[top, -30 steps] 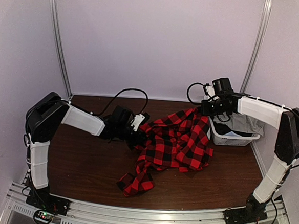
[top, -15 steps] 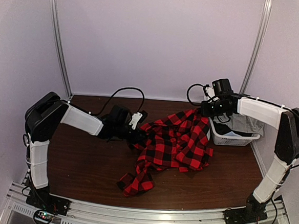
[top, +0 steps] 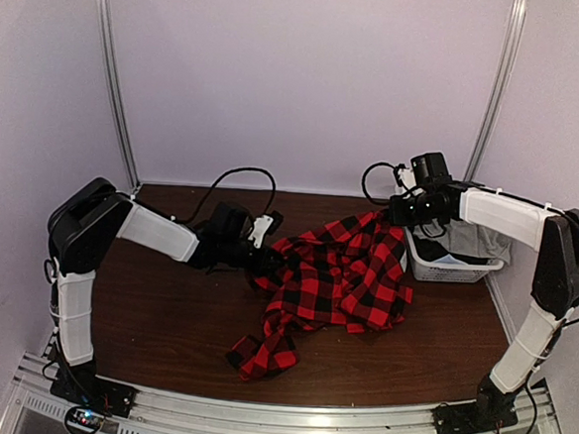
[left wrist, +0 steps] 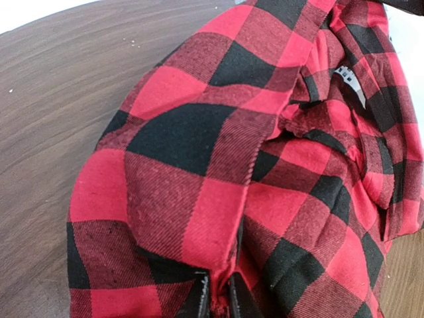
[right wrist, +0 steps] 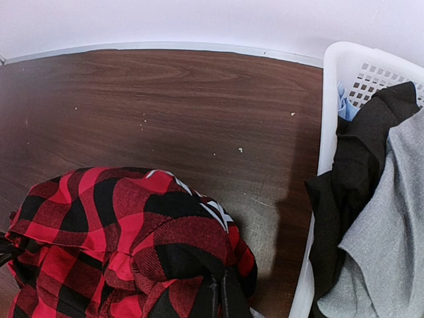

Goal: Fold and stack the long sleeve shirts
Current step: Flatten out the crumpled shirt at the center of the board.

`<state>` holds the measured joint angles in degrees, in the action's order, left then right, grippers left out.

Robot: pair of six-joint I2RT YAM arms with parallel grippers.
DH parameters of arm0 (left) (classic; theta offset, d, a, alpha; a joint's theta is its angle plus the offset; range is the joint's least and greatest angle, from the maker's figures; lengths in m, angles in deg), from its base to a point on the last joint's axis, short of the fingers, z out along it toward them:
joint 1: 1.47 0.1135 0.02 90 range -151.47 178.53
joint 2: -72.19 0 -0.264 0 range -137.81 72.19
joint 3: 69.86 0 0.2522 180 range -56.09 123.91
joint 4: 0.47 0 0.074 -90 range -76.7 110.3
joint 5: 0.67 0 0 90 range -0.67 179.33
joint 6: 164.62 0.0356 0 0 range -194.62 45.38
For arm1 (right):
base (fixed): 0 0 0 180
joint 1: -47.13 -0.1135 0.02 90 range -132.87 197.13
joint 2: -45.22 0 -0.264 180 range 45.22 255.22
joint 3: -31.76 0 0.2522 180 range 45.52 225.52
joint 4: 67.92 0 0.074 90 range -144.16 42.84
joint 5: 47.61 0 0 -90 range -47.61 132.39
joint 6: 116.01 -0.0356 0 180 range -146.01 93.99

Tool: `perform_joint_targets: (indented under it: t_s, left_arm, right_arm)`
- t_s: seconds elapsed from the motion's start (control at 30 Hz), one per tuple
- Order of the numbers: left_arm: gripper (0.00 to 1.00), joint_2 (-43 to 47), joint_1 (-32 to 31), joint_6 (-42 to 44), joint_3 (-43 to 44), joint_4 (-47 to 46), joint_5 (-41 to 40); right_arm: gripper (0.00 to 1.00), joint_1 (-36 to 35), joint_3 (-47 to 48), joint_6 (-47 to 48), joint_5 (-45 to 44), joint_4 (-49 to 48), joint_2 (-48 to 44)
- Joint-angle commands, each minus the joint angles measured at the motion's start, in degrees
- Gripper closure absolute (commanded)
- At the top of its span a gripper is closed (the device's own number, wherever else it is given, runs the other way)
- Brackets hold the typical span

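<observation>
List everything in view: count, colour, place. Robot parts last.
flannel shirt: 1, red-and-black check, crumpled mid-table, one end trailing toward the near edge
basket: 1, white plastic mesh, far right of the table
grey garment: 1, grey, in the basket
black garment: 1, black, in the basket, draped over its rim
blue cloth: 1 scrap showing, light blue, in the basket
table: 1, dark brown wood
left arm: 1, white and black, reaching in from the left
right arm: 1, white and black, reaching in beside the basket
left hand: 1, black, closing on the shirt's left edge
right hand: 1, black, closed on the shirt's far right end
</observation>
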<state>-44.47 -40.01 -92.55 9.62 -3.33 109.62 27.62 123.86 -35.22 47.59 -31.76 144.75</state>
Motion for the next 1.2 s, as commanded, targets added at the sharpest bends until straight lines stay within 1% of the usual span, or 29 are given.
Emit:
perform_joint_targets:
  t_s: [0.0,0.13,0.2,0.33,0.47,0.6,0.77,1.17]
  left_arm:
    - [0.90,2.1,0.4,-0.2,-0.2,-2.1,-0.9]
    - [0.95,2.9,0.5,-0.2,-0.2,-2.3,-0.3]
    - [0.96,3.3,0.7,-0.4,-0.2,-2.5,0.4]
    - [0.93,3.9,1.1,-0.9,-0.1,-2.6,1.6]
    - [0.92,4.1,1.2,-1.3,-0.1,-2.7,1.9]
    - [0.88,4.0,1.3,-1.3,-0.1,-2.5,1.6]
    - [0.87,4.0,1.3,-1.2,-0.1,-2.2,1.3]
    - [0.89,4.8,1.4,-1.4,0.3,-1.6,0.9]
  right_arm:
    - [1.00,0.5,-0.5,0.2,0.4,-0.7,-2.4]
    - [1.00,0.5,-0.8,0.2,0.3,-0.6,-2.5]
    - [1.00,0.5,-1.1,0.3,0.2,-0.7,-2.6]
    - [1.00,0.5,-1.4,0.4,0.2,-0.8,-2.9]
    - [1.00,0.5,-1.7,0.3,0.2,-0.8,-3.0]
    - [1.00,0.5,-1.8,0.3,0.2,-0.8,-3.1]
    - [1.00,0.5,-1.8,0.3,0.4,-0.8,-3.2]
    - [1.00,0.5,-2.1,0.2,0.3,-0.7,-3.5]
